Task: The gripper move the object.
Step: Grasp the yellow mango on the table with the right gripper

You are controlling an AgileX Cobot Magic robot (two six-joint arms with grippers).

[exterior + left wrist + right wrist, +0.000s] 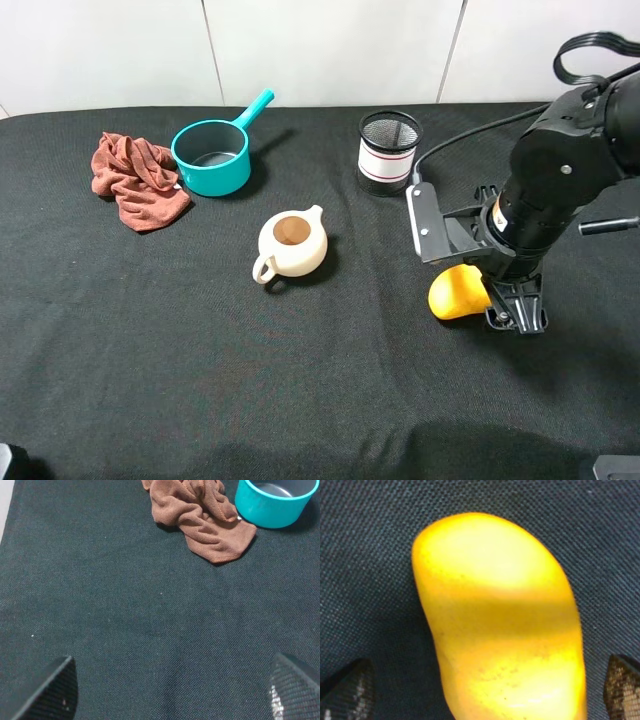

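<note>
Over the black-clothed table [150, 400] the right arm [560, 170] is bending low onto the object [456, 293], which is lying on the cloth towards the right, well apart from the teapot [292, 245]. The gripper [486, 689] is straddling it, spread wide and gripping nothing (fingertips [350, 692] standing clear of the skin). I'd say the grasp is just beginning; next comes closing, then lifting.
</note>
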